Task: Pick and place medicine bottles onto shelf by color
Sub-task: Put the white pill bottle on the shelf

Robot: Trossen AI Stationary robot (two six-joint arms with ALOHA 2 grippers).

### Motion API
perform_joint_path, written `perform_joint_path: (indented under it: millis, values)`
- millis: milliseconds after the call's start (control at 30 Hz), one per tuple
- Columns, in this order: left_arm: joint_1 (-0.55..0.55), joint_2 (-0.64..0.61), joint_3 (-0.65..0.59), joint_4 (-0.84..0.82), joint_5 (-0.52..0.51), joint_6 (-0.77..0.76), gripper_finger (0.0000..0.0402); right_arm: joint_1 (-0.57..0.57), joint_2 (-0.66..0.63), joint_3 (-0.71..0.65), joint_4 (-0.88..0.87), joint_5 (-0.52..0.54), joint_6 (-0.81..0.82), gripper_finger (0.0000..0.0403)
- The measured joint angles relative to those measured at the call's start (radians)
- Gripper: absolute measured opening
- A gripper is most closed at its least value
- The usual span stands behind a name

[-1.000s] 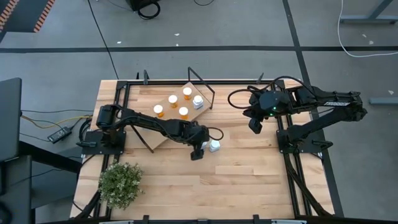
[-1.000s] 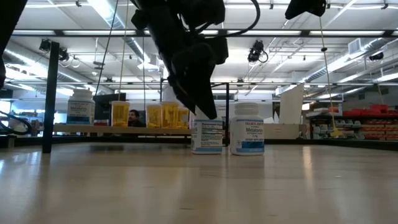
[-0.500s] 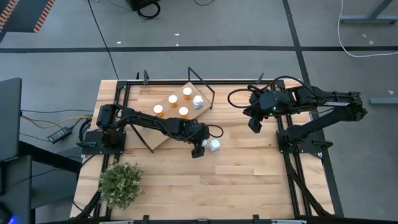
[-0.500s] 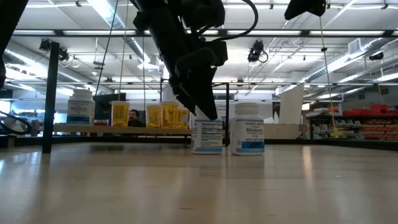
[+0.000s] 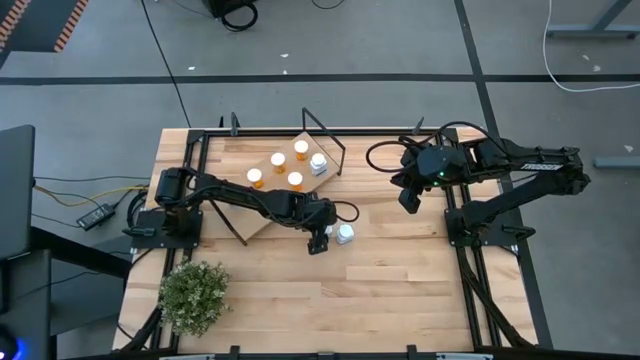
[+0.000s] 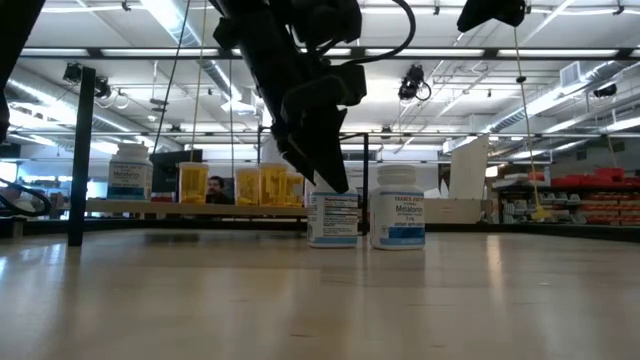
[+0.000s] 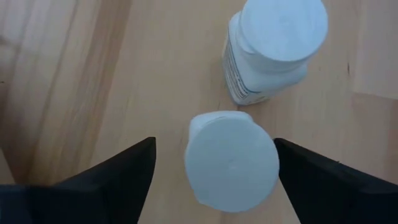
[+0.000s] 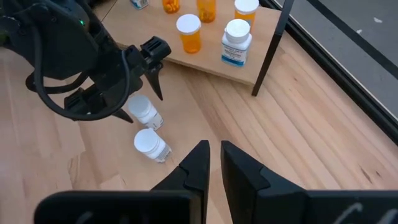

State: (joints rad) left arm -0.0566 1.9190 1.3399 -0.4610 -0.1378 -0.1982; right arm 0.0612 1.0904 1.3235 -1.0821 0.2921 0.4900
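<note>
Two white medicine bottles stand upright on the tabletop: the nearer one (image 7: 230,163) (image 6: 333,216) and a second (image 7: 278,45) (image 6: 398,207) (image 5: 345,234) beside it. My left gripper (image 7: 214,155) (image 5: 320,238) is open and points down over the nearer bottle, one finger on either side of its cap, with gaps showing. The shelf (image 5: 238,165) (image 8: 205,59) carries several orange bottles (image 5: 295,180) and two white bottles (image 5: 318,163) (image 8: 236,38). My right gripper (image 8: 212,152) (image 5: 410,200) is shut and hangs in the air near the table's right edge.
A small green plant (image 5: 193,295) stands at the table's near left corner. The shelf's black wire legs (image 8: 268,50) rise at its edges. Bare slatted tabletop (image 5: 400,290) lies on the near and right sides of the two white bottles.
My left gripper has closed a little, over the nearer white bottle, still open. The bottles stand where they were.
</note>
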Motion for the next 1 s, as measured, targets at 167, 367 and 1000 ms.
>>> perform_joint_path:
  millis: [167, 367, 1000]
  values:
    - [0.0, 0.0, 0.0, 0.0, 0.0, -0.006, 0.03, 0.0, 0.0, 0.0, 0.0, 0.0, 0.0, 0.0047]
    - [0.0, 0.0, 0.0, 0.001, 0.0, -0.065, 0.0261, 0.0, 0.0, 0.0, 0.0, 0.0, 0.0, 0.0047]
    - [0.0, -0.003, 0.0, -0.014, 0.027, -0.087, 0.0215, 0.0, 0.0, 0.0, -0.001, 0.0, 0.0, 0.0047]
